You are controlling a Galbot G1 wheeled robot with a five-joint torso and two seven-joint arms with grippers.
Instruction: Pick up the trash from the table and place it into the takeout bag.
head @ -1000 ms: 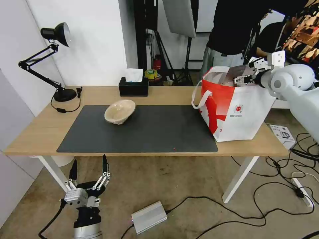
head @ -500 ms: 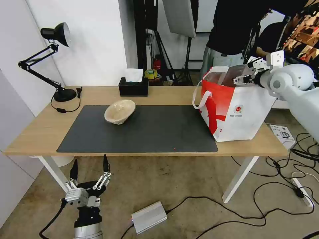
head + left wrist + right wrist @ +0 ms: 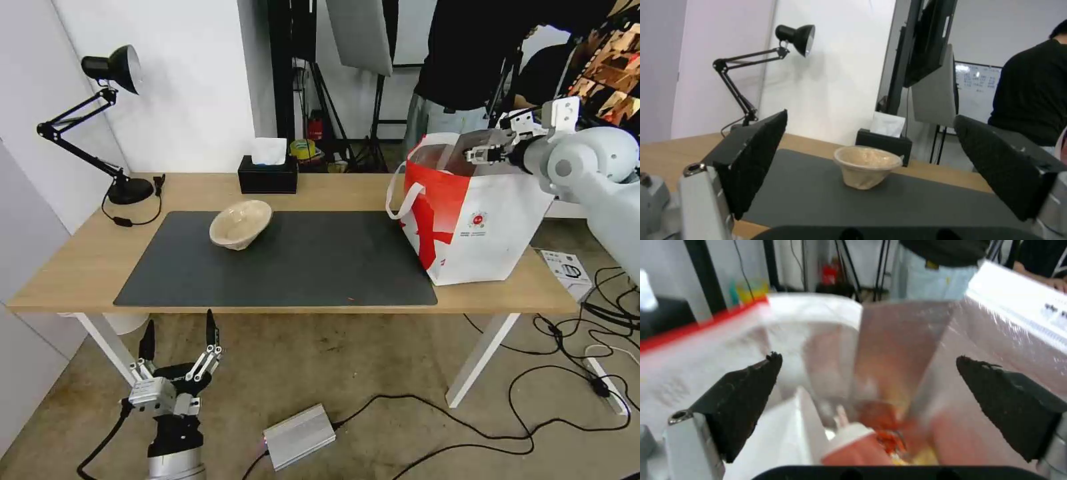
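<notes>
Right pincer (image 3: 475, 148) gapes empty above the takeout bag (image 3: 497, 227).

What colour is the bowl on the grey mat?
Beige: the bowl is a pale paper-pulp tan, clearest in the head view.

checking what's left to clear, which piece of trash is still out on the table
The beige bowl, standing alone on the grey mat. The red cup and the red scraps already lie down inside the bag, below the open right gripper.

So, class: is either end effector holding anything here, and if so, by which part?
Nothing is held. The right end effector hangs open over the large white and red takeout bag; the left end effector waits open in front of the light-wood table.
</notes>
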